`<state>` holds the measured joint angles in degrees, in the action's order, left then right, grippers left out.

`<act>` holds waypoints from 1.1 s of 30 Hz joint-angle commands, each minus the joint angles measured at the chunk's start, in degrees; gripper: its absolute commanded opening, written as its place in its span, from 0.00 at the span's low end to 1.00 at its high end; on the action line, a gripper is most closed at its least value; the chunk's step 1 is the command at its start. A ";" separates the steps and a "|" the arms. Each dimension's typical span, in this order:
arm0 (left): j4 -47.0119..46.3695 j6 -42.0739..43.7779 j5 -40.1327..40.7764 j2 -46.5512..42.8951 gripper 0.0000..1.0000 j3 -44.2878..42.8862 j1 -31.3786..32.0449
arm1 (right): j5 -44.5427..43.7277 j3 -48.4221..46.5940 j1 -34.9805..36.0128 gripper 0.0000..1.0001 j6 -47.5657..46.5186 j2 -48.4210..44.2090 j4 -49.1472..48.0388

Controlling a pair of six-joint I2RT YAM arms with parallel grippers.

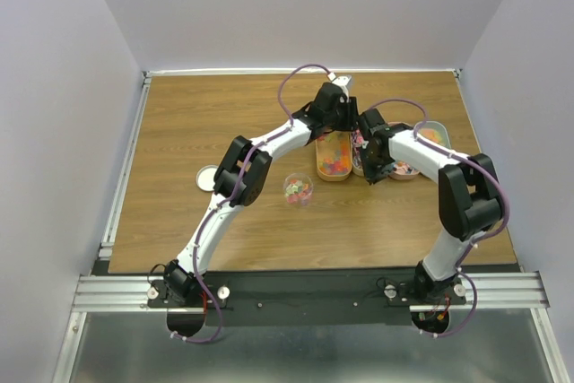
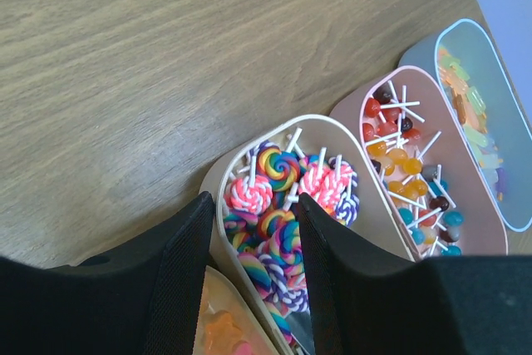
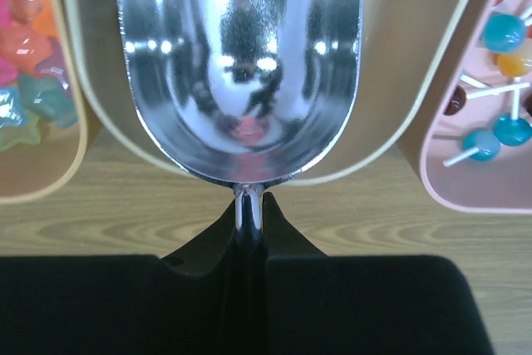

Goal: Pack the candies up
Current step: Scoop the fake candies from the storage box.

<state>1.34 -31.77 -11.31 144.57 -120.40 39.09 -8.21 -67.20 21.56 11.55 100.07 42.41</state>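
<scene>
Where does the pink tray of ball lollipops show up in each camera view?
Top external: pink tray right of centre, partly hidden by the right arm.
Left wrist: pink tray right of centre, lying diagonally.
Right wrist: pink tray at the right edge, only one end.
Shared landmark: the beige tray beside it, with the metal scoop over it.

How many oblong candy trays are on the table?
4, side by side: cream star-candy tray, beige swirl-lollipop tray, pink tray, blue tray. Others may be hidden.
</scene>
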 commanded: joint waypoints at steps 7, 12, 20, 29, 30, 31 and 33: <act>1.03 -1.54 -4.60 0.71 0.50 1.66 2.30 | -2.08 4.53 -0.03 0.01 1.98 1.09 -17.70; 1.12 -1.63 -4.51 0.36 0.50 2.27 2.31 | -3.04 7.95 0.06 0.01 2.42 -1.37 -22.72; 0.59 -2.68 -4.51 -1.31 0.50 3.50 2.22 | -2.60 14.19 -0.03 0.01 2.51 -5.49 -29.23; -0.64 -5.58 -3.98 -6.84 0.56 3.59 0.64 | -0.76 17.80 0.06 0.01 -0.47 -12.70 -32.30; -0.73 -5.58 -3.81 -7.81 0.57 2.98 0.55 | -0.50 18.07 0.06 0.01 -0.74 -12.97 -32.57; -0.73 -5.58 -3.72 -8.25 0.57 2.63 0.37 | -0.58 18.07 0.06 0.01 -0.91 -13.41 -32.48; -0.73 -5.85 -3.37 -9.65 0.59 2.10 0.02 | -0.58 18.16 0.06 0.01 -1.00 -14.55 -32.48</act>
<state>0.38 -36.27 -13.41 141.58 -116.75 39.42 -9.67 -49.87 21.43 12.08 88.40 13.76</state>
